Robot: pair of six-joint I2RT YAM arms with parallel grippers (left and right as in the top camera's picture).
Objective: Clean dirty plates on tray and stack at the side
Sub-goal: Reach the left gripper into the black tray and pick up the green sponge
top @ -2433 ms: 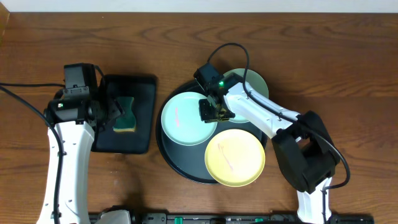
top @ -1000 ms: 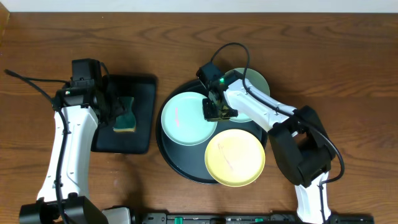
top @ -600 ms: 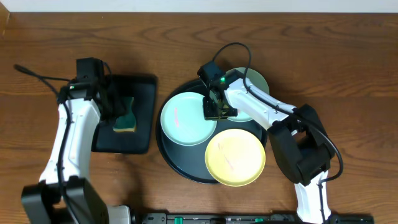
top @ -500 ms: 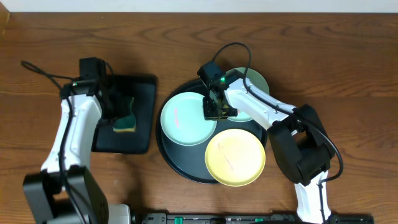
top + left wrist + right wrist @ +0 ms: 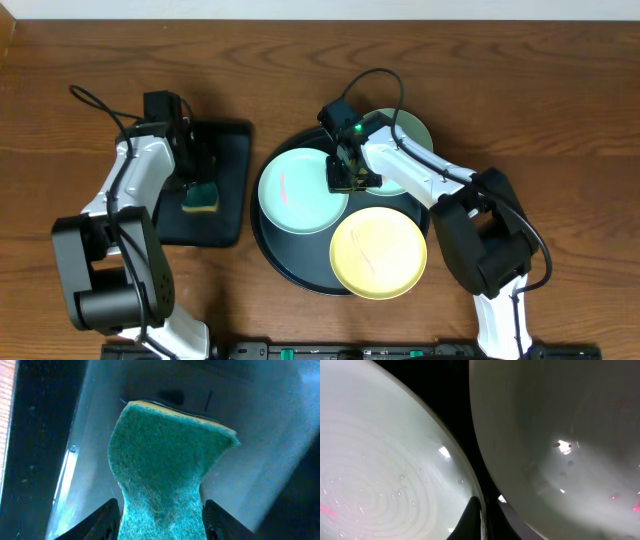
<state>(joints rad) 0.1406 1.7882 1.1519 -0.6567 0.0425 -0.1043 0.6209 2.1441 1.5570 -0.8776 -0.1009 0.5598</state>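
On the round black tray (image 5: 268,248) lie three plates. One mint plate (image 5: 295,192) (image 5: 380,485) is at the left, with red smears on it. A second mint plate (image 5: 405,140) (image 5: 560,450) sits at the back right, and a yellow plate (image 5: 378,253) at the front. My right gripper (image 5: 350,178) (image 5: 480,522) is shut on the left mint plate's right rim. My left gripper (image 5: 195,170) (image 5: 162,522) straddles a green sponge (image 5: 201,196) (image 5: 165,460). Its fingers (image 5: 107,520) stand close to the sponge's sides, with a thin gap still showing on the right.
The sponge lies in a smaller rectangular black tray (image 5: 225,140) left of the round one. Both stand on a wooden table (image 5: 520,90). The right arm (image 5: 440,190) reaches over the back mint plate. A cable (image 5: 100,105) loops behind the left arm.
My left gripper has moved in over the sponge and its jaws have narrowed around it. The right gripper and the plates have not moved.
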